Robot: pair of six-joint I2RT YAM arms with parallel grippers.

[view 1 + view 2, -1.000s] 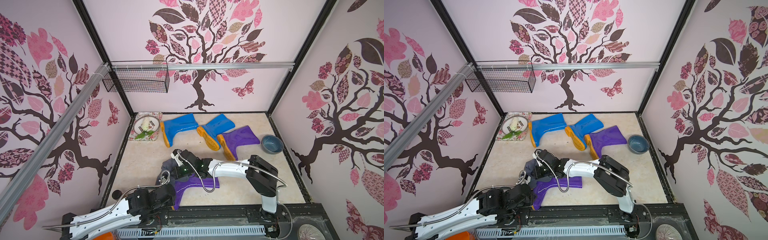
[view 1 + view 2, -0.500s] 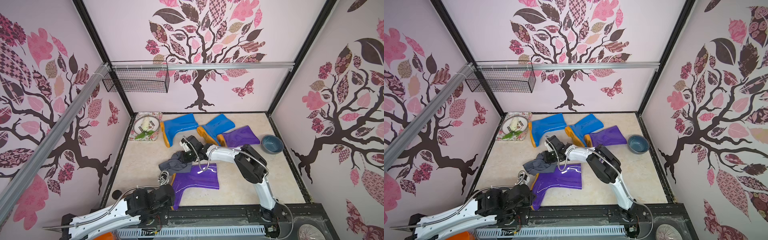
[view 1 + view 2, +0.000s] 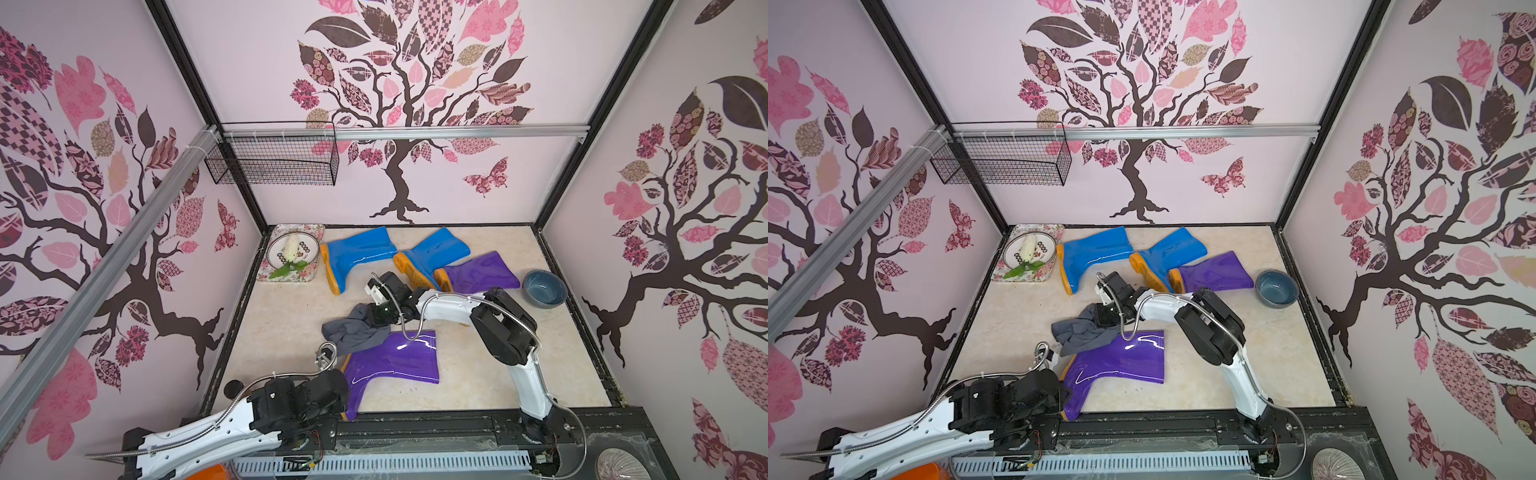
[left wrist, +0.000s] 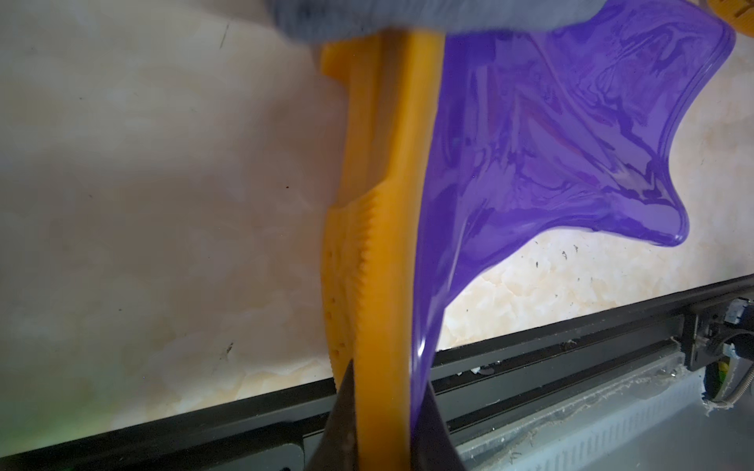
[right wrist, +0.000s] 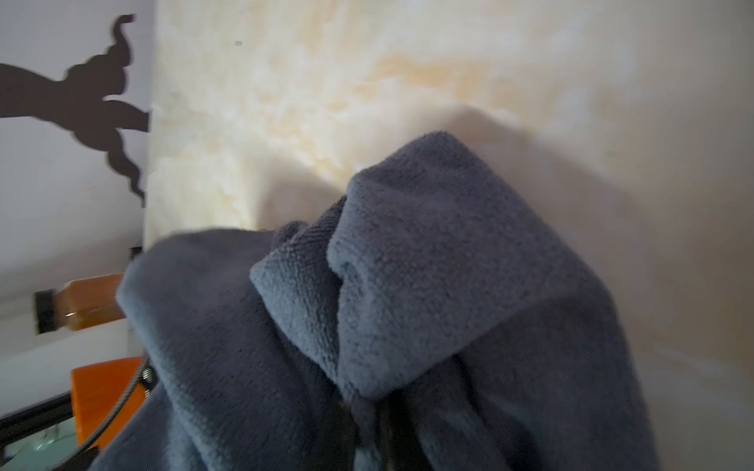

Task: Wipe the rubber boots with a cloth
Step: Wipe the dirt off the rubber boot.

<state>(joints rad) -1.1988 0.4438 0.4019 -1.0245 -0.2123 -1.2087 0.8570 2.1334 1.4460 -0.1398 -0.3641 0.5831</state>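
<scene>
A purple boot point(image 3: 395, 365) point(image 3: 1121, 365) lies on its side near the front edge. My left gripper point(image 4: 385, 412) is shut on the toe end of its orange sole point(image 4: 387, 204). From above the fingers are hidden under the toe, with the left gripper point(image 3: 343, 405) at the front rail. My right gripper point(image 3: 380, 318) point(image 3: 1105, 318) is shut on the grey-blue cloth point(image 3: 353, 332) point(image 3: 1079, 336) point(image 5: 408, 306). The cloth droops onto the boot's heel end. At the back lie two blue boots point(image 3: 357, 253) point(image 3: 436, 253) and another purple boot point(image 3: 482, 272).
A grey-blue bowl point(image 3: 544, 289) stands at the right wall. A floral tray point(image 3: 266, 276) holding a plate sits in the back left corner. A wire basket point(image 3: 274, 158) hangs high on the back wall. A black rail point(image 3: 457, 419) borders the front.
The right gripper has pulled the cloth off the near purple boot's shaft toward the back, then come slightly nearer. More of the shaft shows now. The left gripper keeps its hold.
</scene>
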